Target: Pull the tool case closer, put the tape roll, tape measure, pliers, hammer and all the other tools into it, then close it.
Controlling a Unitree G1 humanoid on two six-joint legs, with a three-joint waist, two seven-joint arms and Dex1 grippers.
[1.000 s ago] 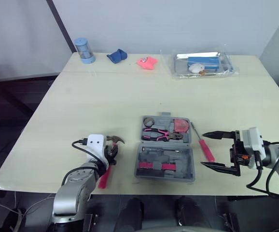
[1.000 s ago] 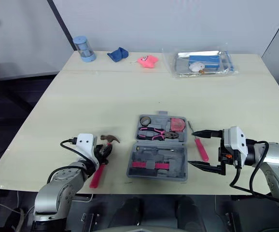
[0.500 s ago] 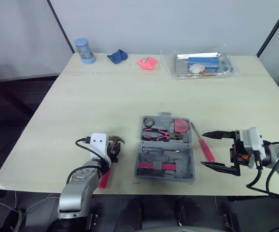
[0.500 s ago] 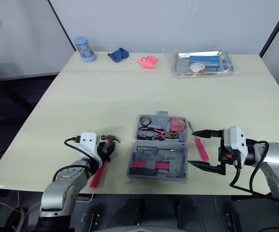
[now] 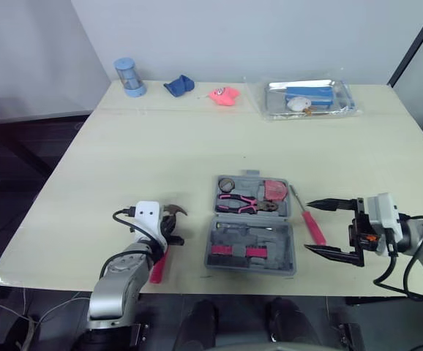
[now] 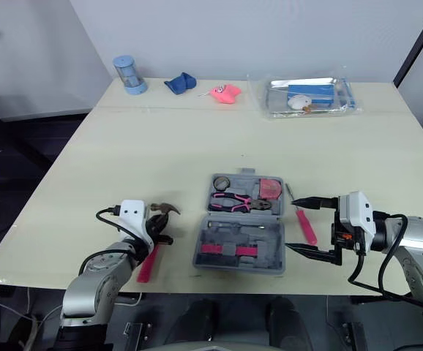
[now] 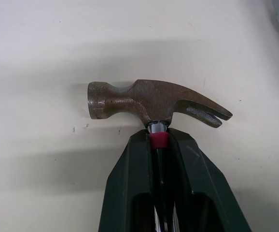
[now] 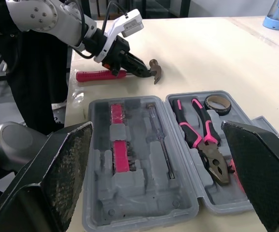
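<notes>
Clamped on the hammer [image 7: 149,99] just under its head, left of the open tool case [image 5: 249,270], the left hand [image 7: 159,137] risks the long handle swinging, slipping or striking the case rim, while the right hand [image 5: 307,227] hangs spread apart right of the case.

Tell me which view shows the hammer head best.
Left wrist view: the hammer head is close up, face and claw plain, left gripper shut on its neck. The eye views and right wrist view show it small.
</notes>
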